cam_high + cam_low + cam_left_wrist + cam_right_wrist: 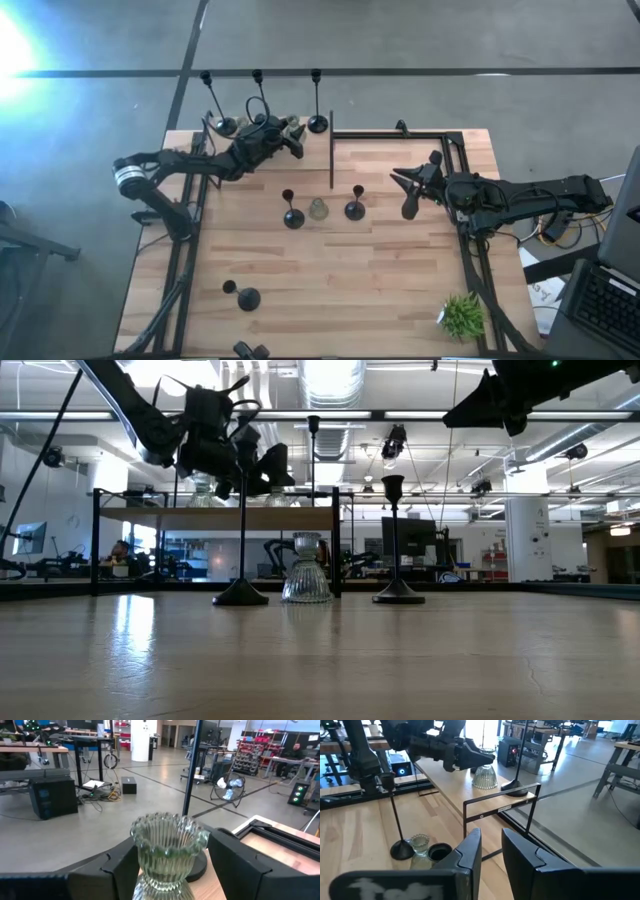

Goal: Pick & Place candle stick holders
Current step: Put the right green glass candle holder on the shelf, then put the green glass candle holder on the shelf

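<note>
Left wrist view shows left gripper (165, 870) fingers spread apart around ribbed glass candle holder (167, 852) at table's far edge (400, 135), right gripper (408, 180) hovering nearly closed, empty.

Along the far edge of the table (400, 290) stand three tall holders: one (222, 123) at the left, one (258, 100) in the middle, and one (317, 122) at the right. A glass holder (167, 852) sits on that edge between the fingers of the left gripper (292, 140), just beside the right tall holder's base. A shelf's end frame rises right of them. Mid-table, a second glass holder (318, 209) stands between two tall holders, one (292, 215) left and one (355, 207) right (all three close together). The right gripper (408, 182) hangs right of them. Near the front left lies another holder (245, 296); a potted plant (462, 315) sits front right.
</note>
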You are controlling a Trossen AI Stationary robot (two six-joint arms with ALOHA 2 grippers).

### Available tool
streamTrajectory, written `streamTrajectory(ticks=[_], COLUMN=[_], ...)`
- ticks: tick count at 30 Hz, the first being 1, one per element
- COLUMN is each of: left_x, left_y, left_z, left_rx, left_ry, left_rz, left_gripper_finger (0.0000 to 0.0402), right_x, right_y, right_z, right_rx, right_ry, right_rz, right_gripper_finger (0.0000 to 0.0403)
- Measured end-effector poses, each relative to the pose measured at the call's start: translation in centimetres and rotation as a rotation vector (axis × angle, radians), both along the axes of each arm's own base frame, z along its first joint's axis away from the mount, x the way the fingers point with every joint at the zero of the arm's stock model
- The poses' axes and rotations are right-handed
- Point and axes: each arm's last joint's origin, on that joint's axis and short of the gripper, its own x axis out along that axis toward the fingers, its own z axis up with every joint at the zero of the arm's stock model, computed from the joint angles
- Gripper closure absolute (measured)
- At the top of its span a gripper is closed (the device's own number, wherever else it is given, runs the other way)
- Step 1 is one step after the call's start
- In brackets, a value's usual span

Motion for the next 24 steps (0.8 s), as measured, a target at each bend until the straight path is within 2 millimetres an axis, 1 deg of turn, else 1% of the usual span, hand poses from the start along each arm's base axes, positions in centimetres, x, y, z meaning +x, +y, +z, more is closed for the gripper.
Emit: streamTrajectory(ticks=[8,16,24], left_x=[-0.3,-0.8,-1.5], left_y=[-0.3,-0.6,-1.4], left_z=[0.8,2.1,3.9], left_rx=[0.017,0.057,0.097], left_ry=[-0.009,-0.029,-0.077], left_rz=[-0.008,-0.01,-0.025], left_gripper_finger=[0.0169,0.017,0.017], right_x=[0.0,0.2,0.2], right_y=[0.0,0.0,0.0], right_z=[-0.1,-0.3,-0.4], right_rx=[0.003,0.003,0.003], right_ry=[0.003,0.014,0.015], right_rz=[0.005,0.004,0.004], right_gripper_finger=[0.0331,0.0321,0.0333])
